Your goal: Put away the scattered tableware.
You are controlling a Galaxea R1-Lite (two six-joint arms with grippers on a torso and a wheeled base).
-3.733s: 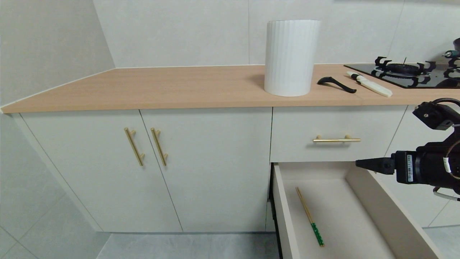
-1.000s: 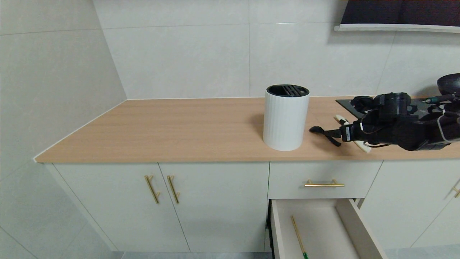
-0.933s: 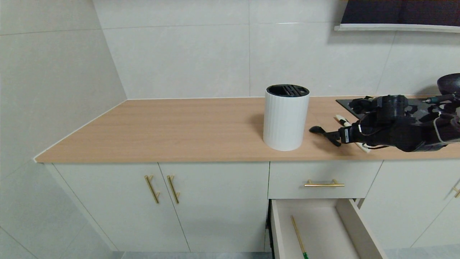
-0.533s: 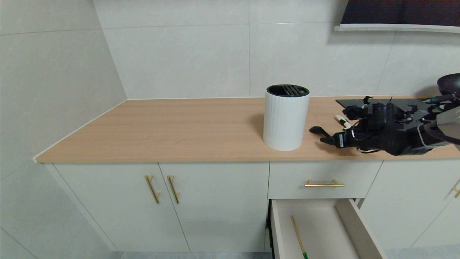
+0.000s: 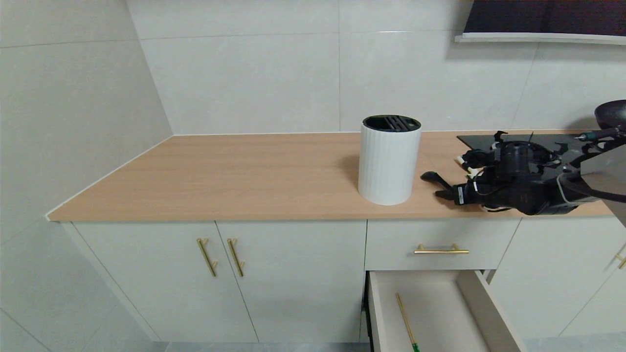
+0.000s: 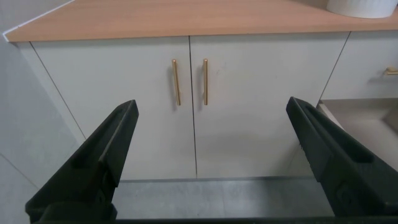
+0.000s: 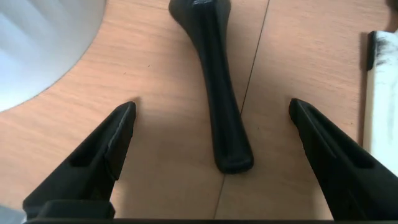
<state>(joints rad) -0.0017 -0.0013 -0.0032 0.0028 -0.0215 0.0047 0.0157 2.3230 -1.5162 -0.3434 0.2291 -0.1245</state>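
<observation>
We are noting a pale tiled wall [image 5: 244,73] filling the upper frame. A wooden countertop [image 5: 244,176] is running across the middle, with white cabinet doors [image 5: 220,283] below it. An open drawer [image 5: 379,313] is sitting at lower right, chopsticks [image 5: 406,322] lying inside. A white ribbed holder [image 5: 389,161] is standing on the counter, right of centre. Just right of it a black utensil [image 5: 430,177] is lying flat. The right gripper [image 7: 211,109] is hovering spread wide, one finger on each side of the utensil and clear of it. The left gripper [image 6: 211,104] is hanging spread wide, facing the cabinet doors.

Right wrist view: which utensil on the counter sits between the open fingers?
The black utensil, centred between the right gripper's open jaws. The cream utensil lies off to one side, outside them.
</observation>
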